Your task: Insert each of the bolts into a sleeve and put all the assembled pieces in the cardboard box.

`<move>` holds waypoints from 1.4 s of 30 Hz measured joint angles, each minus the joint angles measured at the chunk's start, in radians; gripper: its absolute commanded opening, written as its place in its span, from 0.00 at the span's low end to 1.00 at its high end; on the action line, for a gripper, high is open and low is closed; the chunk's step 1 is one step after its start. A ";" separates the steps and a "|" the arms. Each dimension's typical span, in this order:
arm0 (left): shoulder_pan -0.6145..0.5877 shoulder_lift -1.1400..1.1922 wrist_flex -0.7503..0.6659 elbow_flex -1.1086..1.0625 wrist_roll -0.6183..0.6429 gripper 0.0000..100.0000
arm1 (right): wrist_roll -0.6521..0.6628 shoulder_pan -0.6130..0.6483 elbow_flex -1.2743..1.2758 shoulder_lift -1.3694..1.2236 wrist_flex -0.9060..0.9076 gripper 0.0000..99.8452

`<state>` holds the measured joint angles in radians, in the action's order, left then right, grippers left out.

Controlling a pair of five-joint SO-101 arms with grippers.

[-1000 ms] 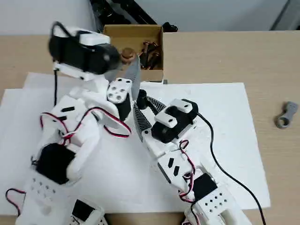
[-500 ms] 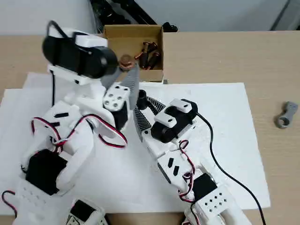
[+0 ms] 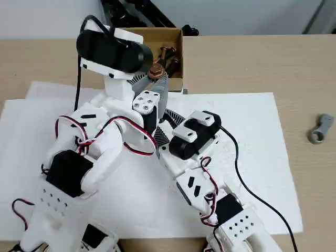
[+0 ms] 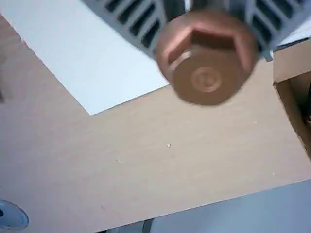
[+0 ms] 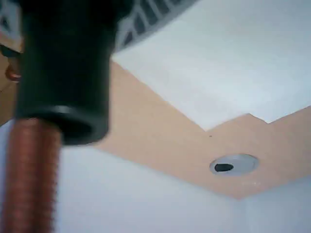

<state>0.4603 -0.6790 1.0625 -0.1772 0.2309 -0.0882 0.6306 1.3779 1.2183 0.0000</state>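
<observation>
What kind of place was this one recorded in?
Likely a robotics lab or workshop bench: a wooden table with a white sheet, a cardboard box holding copper bolts, and a loose grey part at the side.

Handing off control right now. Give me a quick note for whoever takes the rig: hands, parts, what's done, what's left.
Left hand: shut on the copper bolt, gripped at its hex head, by the box's near edge.
Right hand: shut on the black sleeve. A copper thread, apparently that bolt's, is at its open end but off to one side, not in it. Bare thread shows, so it is not yet seated.
Cardboard box: at the table's far side, holding several assembled pieces.
Done: those pieces are boxed.
Left: probably seat this bolt, then drop the assembly into the box.
</observation>
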 measured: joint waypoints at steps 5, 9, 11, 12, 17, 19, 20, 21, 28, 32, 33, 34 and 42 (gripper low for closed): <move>0.000 0.000 0.020 0.002 -0.002 0.01 | 0.000 0.002 0.000 0.000 0.002 0.00; -0.002 0.000 0.026 0.008 -0.002 0.01 | 0.000 0.002 0.000 0.000 0.002 0.00; -0.002 0.000 0.028 0.009 0.000 0.01 | 0.000 0.002 0.000 0.000 0.002 0.00; -0.002 0.000 0.028 0.009 0.000 0.01 | 0.000 0.002 0.000 0.000 0.002 0.00; -0.002 0.000 0.028 0.009 -0.012 0.01 | 0.000 0.002 0.000 0.000 0.002 0.00; -0.002 0.000 0.028 0.009 -0.029 0.01 | 0.000 0.003 0.000 0.000 0.002 0.00; -0.002 0.000 0.029 0.009 -0.040 0.01 | 0.000 0.003 0.000 0.000 0.002 0.00; -0.002 0.000 0.029 0.009 -0.048 0.01 | 0.000 0.002 0.000 0.000 0.002 0.00; -0.002 0.002 0.035 0.002 -0.057 0.01 | 0.000 0.000 -0.002 0.002 0.002 0.00; -0.002 0.002 0.035 -0.009 -0.057 0.01 | 0.000 0.000 -0.002 0.002 0.002 0.00; -0.002 0.002 0.035 -0.025 -0.057 0.01 | 0.000 0.000 -0.002 0.002 0.002 0.00; -0.002 0.002 0.035 -0.037 -0.057 0.01 | 0.000 0.000 -0.002 0.002 0.002 0.00; 0.002 0.000 0.035 -0.107 -0.057 0.01 | 0.000 -0.002 0.000 -0.002 0.002 0.00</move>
<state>0.4618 -0.6790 1.0978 -0.2846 0.1741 -0.0882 0.6291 1.3779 1.2167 0.0015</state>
